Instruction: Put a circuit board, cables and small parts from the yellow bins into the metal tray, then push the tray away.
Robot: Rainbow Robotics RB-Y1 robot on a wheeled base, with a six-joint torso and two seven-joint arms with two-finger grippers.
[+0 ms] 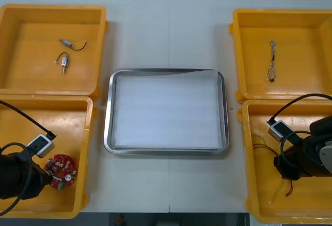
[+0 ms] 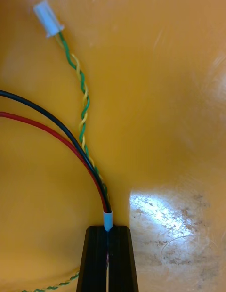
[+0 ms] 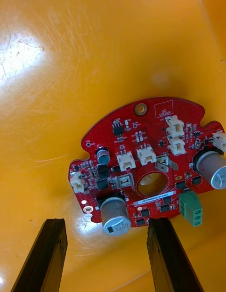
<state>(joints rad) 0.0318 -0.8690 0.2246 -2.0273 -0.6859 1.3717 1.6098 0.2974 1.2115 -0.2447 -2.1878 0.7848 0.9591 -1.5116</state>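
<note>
A round red circuit board [image 3: 146, 167] lies on the floor of the near-left yellow bin [image 1: 78, 117]. My left gripper [image 3: 107, 222] hovers just short of it, open, one finger [image 3: 44, 254] on each side of the board's near edge; from the front it shows as the left gripper [image 1: 47, 177] beside the board [image 1: 61, 171]. In the near-right bin [image 1: 249, 132], my right gripper [image 2: 108, 231] is shut on a red and black cable [image 2: 70, 141] at its white sleeve. A twisted green and yellow cable [image 2: 82, 92] runs alongside. The metal tray [image 1: 108, 112] is white inside and holds nothing.
The far-left bin [image 1: 98, 39] holds two small metal parts [image 1: 64, 61] with short leads. A thin twisted cable [image 1: 272, 60] lies in the far-right bin [image 1: 238, 44]. Bin walls stand close around both grippers.
</note>
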